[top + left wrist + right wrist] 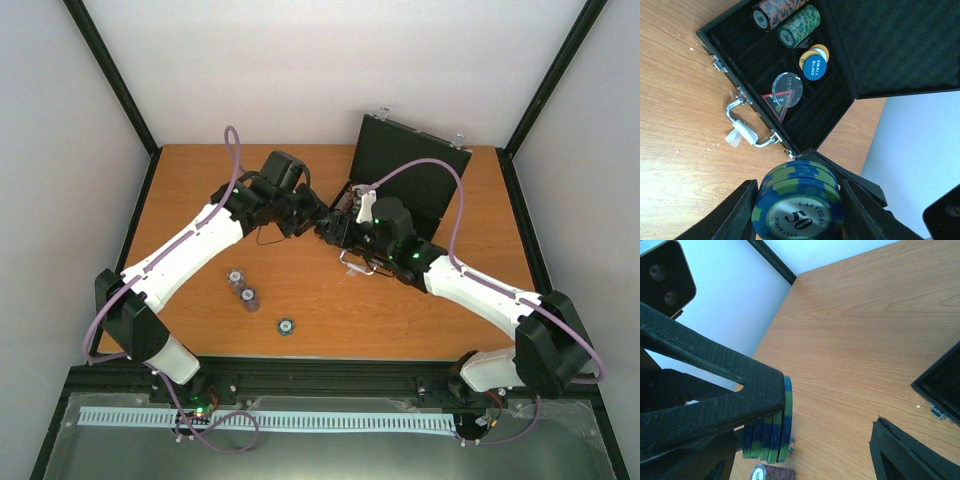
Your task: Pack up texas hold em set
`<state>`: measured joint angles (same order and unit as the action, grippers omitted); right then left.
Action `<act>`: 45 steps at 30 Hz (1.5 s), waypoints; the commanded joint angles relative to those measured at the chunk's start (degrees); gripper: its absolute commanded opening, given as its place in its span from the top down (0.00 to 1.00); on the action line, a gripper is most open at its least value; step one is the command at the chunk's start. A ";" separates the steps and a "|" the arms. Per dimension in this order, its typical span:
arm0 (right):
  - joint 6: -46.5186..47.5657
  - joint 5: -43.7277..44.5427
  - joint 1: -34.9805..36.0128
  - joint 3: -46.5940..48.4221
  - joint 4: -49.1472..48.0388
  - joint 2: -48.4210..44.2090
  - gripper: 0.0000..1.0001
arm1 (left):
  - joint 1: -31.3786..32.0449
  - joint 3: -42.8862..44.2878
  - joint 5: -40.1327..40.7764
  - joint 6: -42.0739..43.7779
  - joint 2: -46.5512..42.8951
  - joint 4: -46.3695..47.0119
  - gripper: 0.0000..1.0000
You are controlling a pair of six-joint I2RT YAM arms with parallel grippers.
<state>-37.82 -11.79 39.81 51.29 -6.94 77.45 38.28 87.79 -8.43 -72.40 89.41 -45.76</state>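
Note:
The black case (412, 172) stands open at the back right of the table. In the left wrist view the case (890, 45) holds a red-black chip stack (771, 12), a green chip stack (799, 26), a blue "small blind" disc (814, 69) and a clear round disc (787, 90) lying over a dark triangular token (776, 106). My left gripper (797, 200) (310, 218) is shut on a stack of blue-green "50" chips (799, 197), held just in front of the case. My right gripper (830, 415) (335, 232) is open, and that blue-green stack (769, 435) sits against its left finger (715, 405).
On the table in front of the left arm lie two small chip stacks (235, 277) (248, 297) and a single chip (285, 326). A brown chip stack (774, 473) shows below the right gripper. The case's silver handle (742, 131) carries a scrap of white tape.

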 commanded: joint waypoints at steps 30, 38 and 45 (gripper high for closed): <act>0.88 -0.58 0.52 -0.31 -8.97 -2.07 0.28 | -0.24 1.28 -5.90 -3.54 -0.60 3.59 0.99; 1.06 -0.07 0.53 2.52 -6.98 0.67 0.35 | -0.23 -0.17 -6.70 -5.11 -1.64 5.12 0.99; 0.79 1.23 0.64 2.43 -6.61 1.14 0.54 | -0.23 -0.71 -6.85 -5.57 -2.36 5.57 0.99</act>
<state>-37.26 -12.69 40.21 51.96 -11.84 78.08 37.65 87.09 -12.56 -77.28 89.34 -41.10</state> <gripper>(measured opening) 0.519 0.421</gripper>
